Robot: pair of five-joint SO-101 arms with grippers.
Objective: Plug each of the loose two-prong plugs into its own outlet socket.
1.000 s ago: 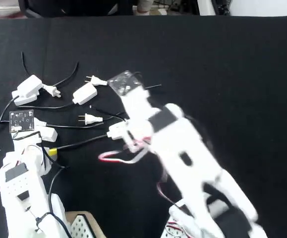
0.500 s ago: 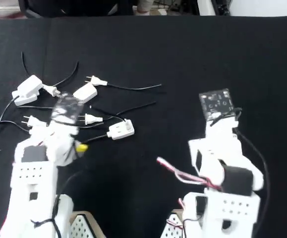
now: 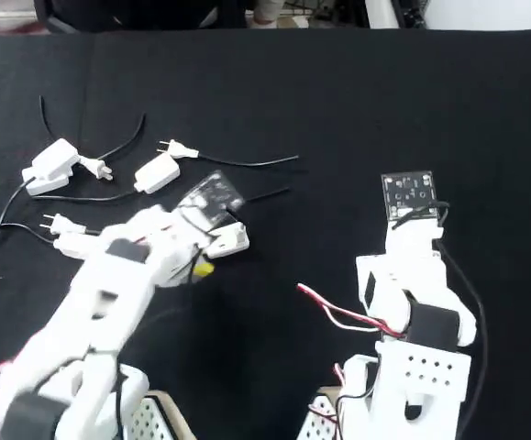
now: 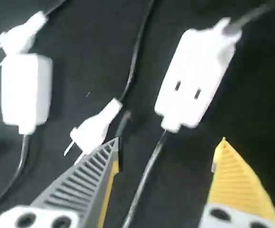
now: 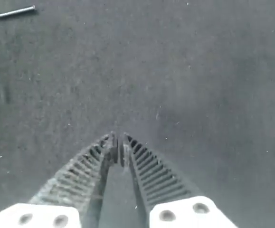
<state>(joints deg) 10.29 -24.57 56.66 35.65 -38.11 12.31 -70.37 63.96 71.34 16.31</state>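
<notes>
Left arm (image 3: pixel 109 275) swung to a socket (image 4: pixel 194 80), wrist view showing left claw (image 4: pixel 168 142) released; right claw (image 5: pixel 118 142) clenched

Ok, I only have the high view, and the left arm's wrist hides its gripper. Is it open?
Observer: Yes. The left gripper is wide open and holds nothing.
Operator: What's in front of it?
Observer: An outlet socket lies just beyond the gap, with both slots facing up.
Operator: And the right gripper?
Observer: The right gripper is shut, over bare black table.
</notes>
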